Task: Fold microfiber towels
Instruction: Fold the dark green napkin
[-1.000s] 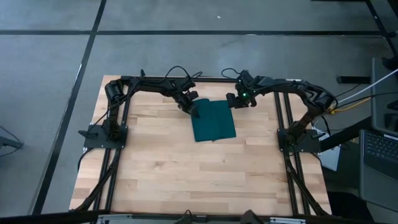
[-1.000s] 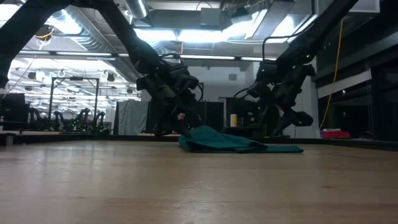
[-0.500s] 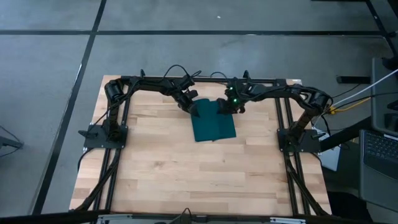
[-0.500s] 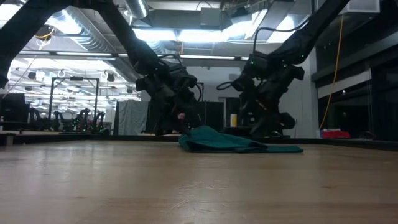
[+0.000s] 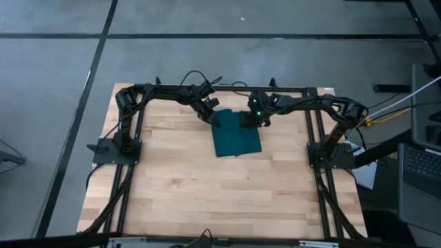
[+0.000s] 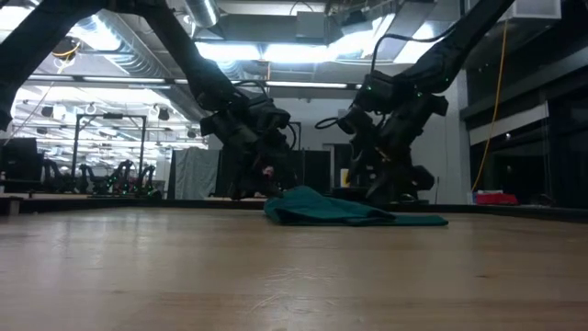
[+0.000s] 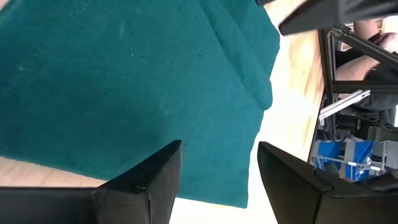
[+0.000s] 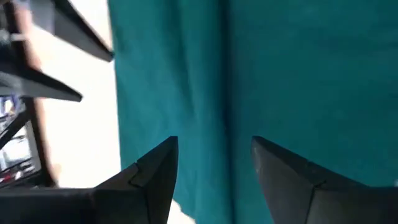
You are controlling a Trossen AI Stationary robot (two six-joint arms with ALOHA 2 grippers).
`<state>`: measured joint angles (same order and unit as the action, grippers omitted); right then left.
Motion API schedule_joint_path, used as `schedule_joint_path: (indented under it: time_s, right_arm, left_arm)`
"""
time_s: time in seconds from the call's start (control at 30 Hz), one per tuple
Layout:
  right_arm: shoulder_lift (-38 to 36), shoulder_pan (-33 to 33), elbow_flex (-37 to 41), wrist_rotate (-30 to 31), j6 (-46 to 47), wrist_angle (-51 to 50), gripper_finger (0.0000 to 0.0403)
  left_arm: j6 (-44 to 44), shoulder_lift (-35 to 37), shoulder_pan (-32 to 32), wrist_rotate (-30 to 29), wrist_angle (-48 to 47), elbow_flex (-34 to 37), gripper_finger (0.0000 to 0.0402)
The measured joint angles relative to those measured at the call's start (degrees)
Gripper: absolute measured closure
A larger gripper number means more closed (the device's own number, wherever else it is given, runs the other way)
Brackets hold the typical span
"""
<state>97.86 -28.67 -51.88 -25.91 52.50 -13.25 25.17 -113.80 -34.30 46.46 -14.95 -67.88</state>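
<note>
The microfiber towel [image 5: 236,133] lies folded on the wooden table [image 5: 207,193], a dark teal rectangle in the far half of the tabletop, between the 2 arms. In the high view its far edge runs between the 2 grippers and the rest of the cloth spreads toward the near side of the table, away from both.

The left gripper [image 5: 213,121] is low at the towel's far left corner. In the left wrist view its 2 dark fingers [image 7: 149,180] stand apart with nothing between them, and the teal cloth [image 7: 130,93] fills the space just ahead of and beneath the tips, with a folded ridge running across it and bare wood beyond the cloth's edge. The fingers are released, not gripping the cloth.

The right gripper [image 5: 249,121] is over the towel's far right part, green lights glowing on its wrist. Its wrist view shows its 2 fingers [image 8: 152,180] also spread, with the cloth [image 8: 280,68] directly under and ahead of them and a long straight fold line passing between the fingertips. Whether the tips touch the cloth cannot be told.

In the low view the towel [image 6: 354,211] rests on the table as a low, slightly humped heap, the left gripper [image 6: 262,179] just beside its raised end and the right gripper [image 6: 386,184] just behind its flatter end.
</note>
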Motion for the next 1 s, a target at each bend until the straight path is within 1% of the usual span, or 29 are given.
schedule_joint_path:
  time_s: [0.1, 0.2, 0.3, 0.47, 0.57, 0.67, 0.83, 1.0]
  right_arm:
    - [0.00, -1.29, 0.00, 2.28, -0.83, -3.26, 0.0200]
    - [0.02, -3.97, 0.00, 2.56, -3.39, -6.82, 0.0200]
    - [0.02, -5.69, 0.00, 2.51, -4.97, -9.30, 0.0193]
    - [0.02, -6.16, 0.00, 2.57, -6.32, -10.43, 0.0176]
    - [0.02, -6.38, 0.00, 4.39, -7.16, -12.48, 0.0168]
    - [0.02, -7.88, -0.02, 4.77, -8.64, -14.08, 0.0162]
    - [0.02, -9.87, -0.02, 4.70, -9.49, -14.28, 0.0163]
    - [2.26, -8.07, -0.11, 3.45, -8.85, -12.21, 0.0177]
  left_arm:
    - [0.10, 0.00, 0.12, -0.02, 0.16, 0.00, 0.0194]
    - [0.13, -0.01, 0.12, -0.18, 0.17, 0.00, 0.0194]
    - [0.09, -0.01, 0.12, -0.22, 0.21, 0.00, 0.0194]
    - [-0.29, -0.01, 0.12, -0.24, 0.21, 0.00, 0.0194]
    - [-0.43, 0.00, 0.12, -0.26, 0.21, 0.00, 0.0194]
    - [-0.45, 0.00, 0.12, -0.28, 0.30, 0.00, 0.0194]
    - [-0.46, -0.02, 0.12, -0.31, 0.70, 0.00, 0.0194]
    - [-0.46, -0.01, 0.12, -0.33, 1.32, 0.00, 0.0194]
